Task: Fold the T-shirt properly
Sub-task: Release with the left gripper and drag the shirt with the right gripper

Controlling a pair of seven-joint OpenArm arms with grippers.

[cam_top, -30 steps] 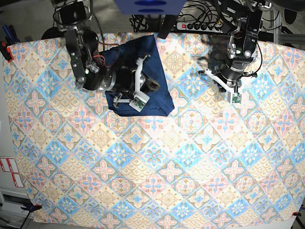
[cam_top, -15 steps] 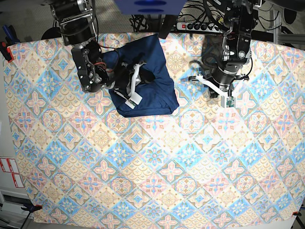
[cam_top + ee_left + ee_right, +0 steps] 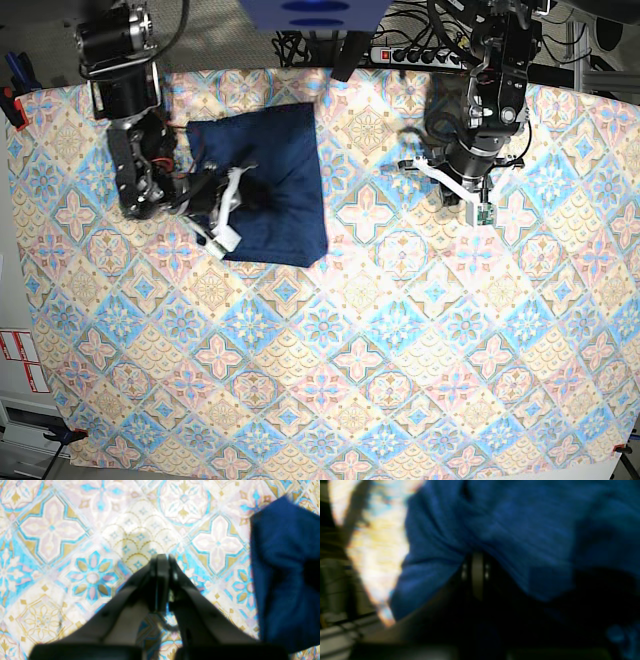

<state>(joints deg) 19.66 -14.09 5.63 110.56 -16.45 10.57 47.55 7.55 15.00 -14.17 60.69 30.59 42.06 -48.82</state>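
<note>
One T-shirt [image 3: 275,180], seemingly against right gripper [image 3: 245,195].

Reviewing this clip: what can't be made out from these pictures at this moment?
- Right wrist view: blurred and dark; whether the right gripper pinches the T-shirt cannot be told.
- Base view: the right arm covers part of the T-shirt, hiding the folds beneath.
- Left wrist view: only an edge of the T-shirt shows; the frame cuts off the rest. The left gripper is shut, over the patterned cloth.
</note>
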